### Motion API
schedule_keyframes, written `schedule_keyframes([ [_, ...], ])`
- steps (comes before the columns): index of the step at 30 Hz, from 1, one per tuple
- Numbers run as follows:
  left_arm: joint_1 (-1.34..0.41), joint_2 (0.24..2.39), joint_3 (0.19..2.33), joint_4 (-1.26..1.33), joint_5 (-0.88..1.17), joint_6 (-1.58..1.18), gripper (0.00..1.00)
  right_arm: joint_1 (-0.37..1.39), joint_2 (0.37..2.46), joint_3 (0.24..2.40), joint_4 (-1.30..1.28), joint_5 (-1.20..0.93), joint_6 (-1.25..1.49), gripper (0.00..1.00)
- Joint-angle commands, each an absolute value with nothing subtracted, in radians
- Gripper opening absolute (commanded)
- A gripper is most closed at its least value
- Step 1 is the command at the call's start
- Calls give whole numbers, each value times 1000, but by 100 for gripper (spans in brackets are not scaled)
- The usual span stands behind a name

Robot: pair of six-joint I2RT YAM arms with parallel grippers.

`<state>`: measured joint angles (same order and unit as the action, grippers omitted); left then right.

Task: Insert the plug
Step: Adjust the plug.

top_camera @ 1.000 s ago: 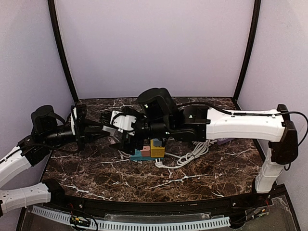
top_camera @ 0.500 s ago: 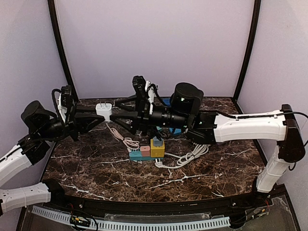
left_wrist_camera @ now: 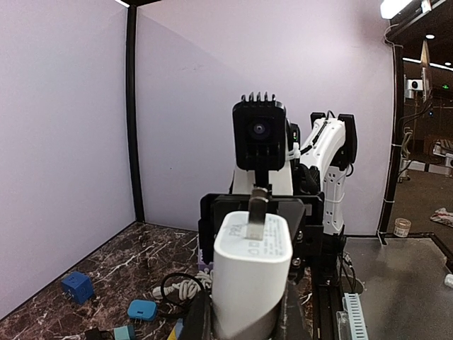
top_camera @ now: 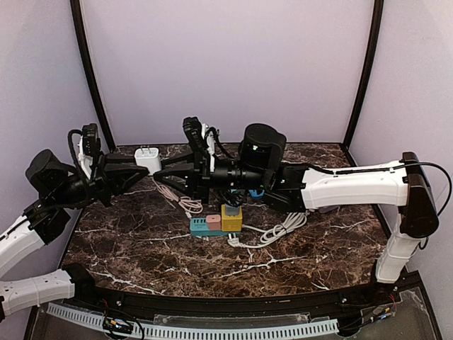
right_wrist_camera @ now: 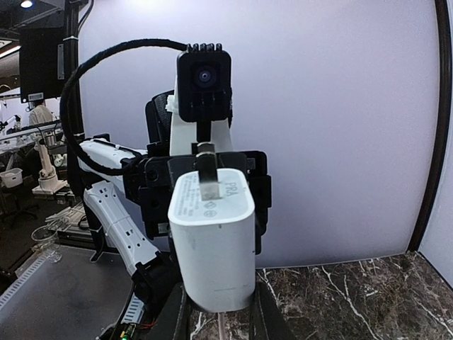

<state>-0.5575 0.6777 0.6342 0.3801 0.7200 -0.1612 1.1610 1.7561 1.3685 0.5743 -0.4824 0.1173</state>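
**Top external**
- charger place: white USB wall charger held in the air at 10 o'clock from the power strip, above the marble table.
- grip: left gripper comes in from 9 o'clock and right gripper from 3 o'clock. The tips meet at the charger's lower end, and both look clamped on it.
- axis: long axis runs 6-to-12 in this view, with the prongs toward 12, away from the strip.
- target: the strip lies flat at 4 o'clock from the charger, well apart. A pink plug and a yellow cube plug sit on its right part, and a white cable is coiled at its 3 o'clock.
- nearer arm: both are on the charger, and the right arm reaches across above the strip.
- coming move (judgement): the prongs have to swing round to face down at a socket before any lowering.

**Left wrist**
- charger: dead centre, upright in frame, with the prongs broadside-on at 12 o'clock.
- fingers: dark pads flank its base and appear closed on it.
- behind: right wrist camera faces straight back.
- table: small blue blocks at 8 o'clock.
- writing: grey print on the prong face, too small to read.

**Right wrist**
- charger: centre, prongs at 12 o'clock, base sunk between this gripper's fingers, which look shut on it.
- behind: left wrist camera faces back.
- writing: several lines of grey print, not legible. No brand can be made out.
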Motion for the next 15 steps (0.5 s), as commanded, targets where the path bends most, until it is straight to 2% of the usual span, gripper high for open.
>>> schedule_keyframes([
  [1, -558, 678, 610, 378, 728, -163, 1, 1168, 1761, 1407, 592, -512, 116, 6],
  [2, -558, 679, 609, 377, 726, -164, 1, 1168, 1760, 1408, 592, -510, 114, 0],
  [6, -558, 677, 597, 365, 706, -151, 2, 1167, 1745, 1401, 562, -500, 79, 0],
  [7, -558, 675, 594, 362, 697, -146, 8, 1165, 1736, 1400, 539, -490, 61, 0],
  [8, -558, 670, 587, 356, 694, -130, 27, 1165, 1725, 1398, 512, -471, 39, 0],
  [9, -558, 667, 586, 342, 688, -117, 38, 1166, 1714, 1394, 475, -454, 15, 0],
  [10, -558, 659, 585, 331, 687, -76, 55, 1164, 1699, 1392, 437, -436, -18, 0],
  [12, -557, 643, 589, 268, 682, 28, 68, 1163, 1672, 1393, 328, -393, -82, 0],
  [15, -555, 616, 602, 121, 643, 172, 74, 1163, 1645, 1420, 114, -315, -175, 0],
])
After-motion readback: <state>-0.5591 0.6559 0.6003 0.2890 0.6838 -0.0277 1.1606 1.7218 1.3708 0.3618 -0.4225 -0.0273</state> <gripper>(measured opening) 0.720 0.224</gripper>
